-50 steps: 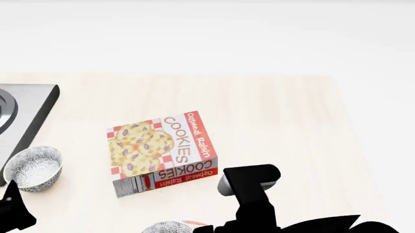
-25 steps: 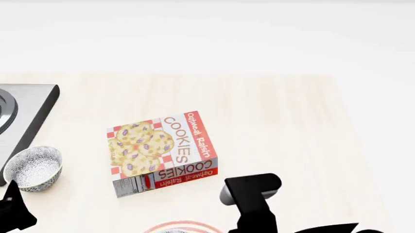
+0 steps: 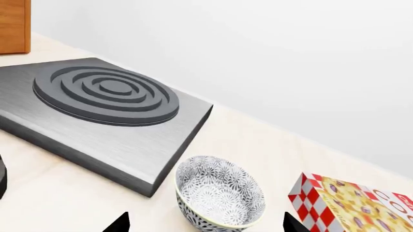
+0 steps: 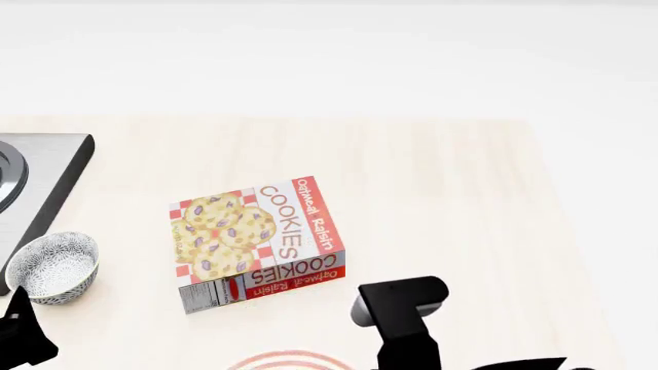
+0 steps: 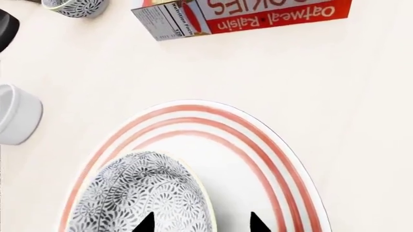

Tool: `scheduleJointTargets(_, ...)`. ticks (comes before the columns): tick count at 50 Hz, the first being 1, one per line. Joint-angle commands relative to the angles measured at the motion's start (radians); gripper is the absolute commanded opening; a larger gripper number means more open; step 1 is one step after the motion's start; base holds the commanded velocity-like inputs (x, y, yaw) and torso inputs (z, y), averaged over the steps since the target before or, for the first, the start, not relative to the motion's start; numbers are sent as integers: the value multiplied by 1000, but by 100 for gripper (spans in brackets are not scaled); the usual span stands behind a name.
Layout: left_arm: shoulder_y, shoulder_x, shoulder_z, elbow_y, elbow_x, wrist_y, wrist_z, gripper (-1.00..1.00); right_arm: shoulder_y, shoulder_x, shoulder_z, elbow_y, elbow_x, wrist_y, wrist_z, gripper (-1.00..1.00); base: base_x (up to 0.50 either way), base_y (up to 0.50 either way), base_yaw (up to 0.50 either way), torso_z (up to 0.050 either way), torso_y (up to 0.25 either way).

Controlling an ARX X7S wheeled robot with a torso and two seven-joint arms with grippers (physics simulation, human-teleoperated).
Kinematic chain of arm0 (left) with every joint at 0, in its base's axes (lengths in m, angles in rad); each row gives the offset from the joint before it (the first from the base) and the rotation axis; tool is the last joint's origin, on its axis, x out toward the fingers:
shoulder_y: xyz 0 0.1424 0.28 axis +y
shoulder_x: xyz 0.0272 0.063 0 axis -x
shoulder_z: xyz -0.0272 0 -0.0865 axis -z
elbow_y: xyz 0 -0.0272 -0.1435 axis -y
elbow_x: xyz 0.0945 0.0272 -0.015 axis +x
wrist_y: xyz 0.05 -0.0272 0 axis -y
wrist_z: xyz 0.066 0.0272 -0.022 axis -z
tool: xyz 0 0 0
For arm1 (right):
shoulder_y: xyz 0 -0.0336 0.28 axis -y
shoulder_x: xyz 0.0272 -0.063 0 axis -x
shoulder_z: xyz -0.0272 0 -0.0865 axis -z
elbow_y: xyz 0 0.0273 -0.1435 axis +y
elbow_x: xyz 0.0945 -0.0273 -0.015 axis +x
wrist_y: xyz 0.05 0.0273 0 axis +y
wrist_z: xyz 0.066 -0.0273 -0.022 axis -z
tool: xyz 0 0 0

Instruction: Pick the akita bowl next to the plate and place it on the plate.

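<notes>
**Akita bowl on plate, right gripper over it**

The akita bowl [image 5: 139,195] sits on the plate [image 5: 271,159], toward one side of it, overlapping the red rings; nothing can be seen in the bowl from this angle. Right gripper [image 5: 201,223]: only two dark fingertips show, one over the bowl's rim and one over bare plate, jaws parted and not clamping the bowl. In the head view only the plate's far rim [image 4: 288,358] shows at the bottom edge, beside the right arm [image 4: 401,316].

A white ramekin [image 5: 16,113] stands just off the plate rim, apart from it. The cookie box [image 4: 257,240] lies flat beyond the plate, bare counter [image 4: 463,200] to its right. A second speckled bowl [image 3: 219,193], empty, sits near the stove plate's [image 3: 103,111] corner. Left gripper [image 3: 203,224]: tips wide apart, holding nothing, near that bowl.
</notes>
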Motion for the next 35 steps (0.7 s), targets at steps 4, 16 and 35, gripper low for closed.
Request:
scheduleJointTargets(4,-2,-1,3,-5,-2,3,-1,100,17,12,-1,-37,18,-1,1,100,0,0,0,0,2)
scheduleJointTargets(16,1,-5,5,7,-6,-2,-9,100,54,47,55,-152,123,59,106,100,0,0,0,0,0)
scheduleJointTargets(35,4,-7,8,6,-8,4,-10,100,1,138,118,-407,134,24,276,100,0,0,0,0,0)
